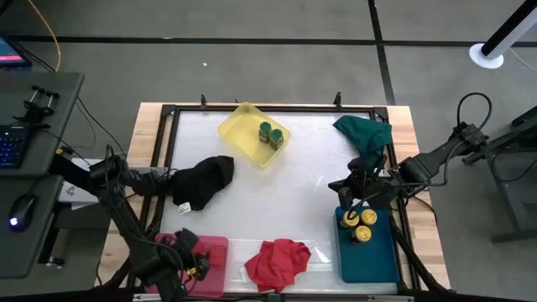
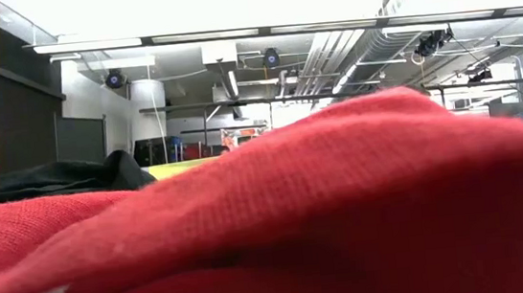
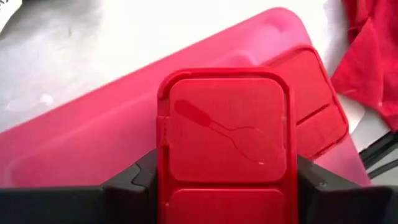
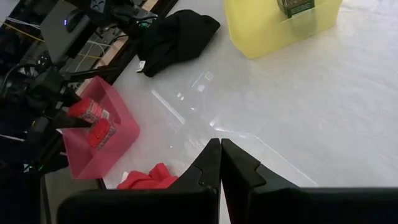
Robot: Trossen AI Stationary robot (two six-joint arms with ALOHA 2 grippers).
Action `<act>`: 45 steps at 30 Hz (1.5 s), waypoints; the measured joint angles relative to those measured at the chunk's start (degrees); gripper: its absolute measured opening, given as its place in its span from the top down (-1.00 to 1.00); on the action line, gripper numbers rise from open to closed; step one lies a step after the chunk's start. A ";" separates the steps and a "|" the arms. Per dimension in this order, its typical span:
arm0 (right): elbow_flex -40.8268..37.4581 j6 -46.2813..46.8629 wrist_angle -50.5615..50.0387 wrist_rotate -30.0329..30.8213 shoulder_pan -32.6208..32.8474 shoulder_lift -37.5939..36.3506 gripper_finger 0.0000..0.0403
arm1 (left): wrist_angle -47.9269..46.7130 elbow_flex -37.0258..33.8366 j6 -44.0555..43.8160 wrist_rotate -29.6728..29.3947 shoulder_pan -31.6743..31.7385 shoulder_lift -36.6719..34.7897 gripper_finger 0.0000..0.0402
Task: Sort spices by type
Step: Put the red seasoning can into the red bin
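Spanning most of the high view is the white table (image 1: 277, 168) with its wooden border, and on it sit three trays: a yellow tray (image 1: 243, 126) at the far middle, a teal tray (image 1: 365, 256) at the near right, and a pink tray (image 1: 214, 264) at the near left. Three cloths lie about as well: a black cloth (image 1: 205, 180) left of centre, a green cloth (image 1: 365, 134) at the far right, and a red cloth (image 1: 277, 260) at the near edge between the pink and teal trays, filling the low view. The left gripper (image 3: 225, 177) hangs over the pink tray, its fingers clamped on a red square box (image 3: 225, 146); a second red box (image 3: 317, 93) lies in that tray just beside it. The right gripper (image 4: 221, 163) hovers at the far end of the teal tray with its fingers pressed together, holding nothing. Two green-lidded jars (image 1: 270, 134) stand in the yellow tray, and three yellow-lidded jars (image 1: 359, 225) cluster in the far part of the teal tray.
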 joint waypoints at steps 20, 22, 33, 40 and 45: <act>0.00 -0.10 -0.01 0.00 0.00 0.00 1.00 | -2.19 0.04 -1.38 0.89 0.16 0.76 0.09; 0.00 -0.10 -0.01 0.00 -0.02 0.02 1.00 | -1.81 0.04 -1.40 0.86 0.30 1.72 0.09; 0.00 0.04 -0.01 -0.07 -0.02 0.02 1.00 | 2.27 0.04 -2.50 0.77 2.33 4.87 -0.13; 0.00 0.04 -0.01 -0.31 -0.01 0.02 1.00 | 3.23 0.04 -3.08 0.61 2.65 4.54 -0.15; 0.00 -0.03 -0.19 -0.41 0.00 0.02 1.00 | 2.78 0.04 -2.61 1.69 2.65 2.91 -0.16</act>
